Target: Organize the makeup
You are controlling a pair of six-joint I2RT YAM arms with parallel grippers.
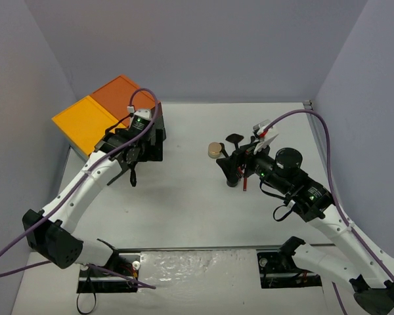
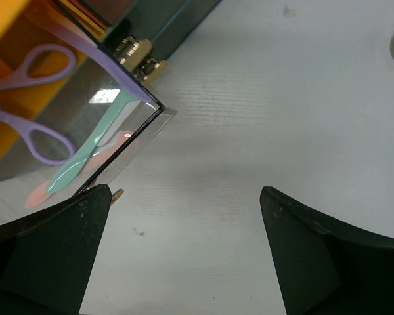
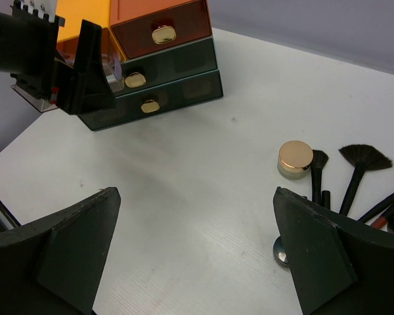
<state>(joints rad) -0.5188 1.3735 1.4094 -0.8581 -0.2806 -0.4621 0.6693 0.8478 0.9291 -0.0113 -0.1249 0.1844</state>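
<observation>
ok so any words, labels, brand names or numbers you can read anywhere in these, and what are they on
No text can be read in any view.
Drawer cabinet: plain fronts with gold knobs, no lettering shows.
Gold-lidded jar: the lid is bare.
Brushes: any print on the handles is too small to tell.

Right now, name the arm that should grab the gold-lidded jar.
Right. The right arm hangs by the brushes, jaws open, near the jar; the left arm is off by the drawers.
</observation>
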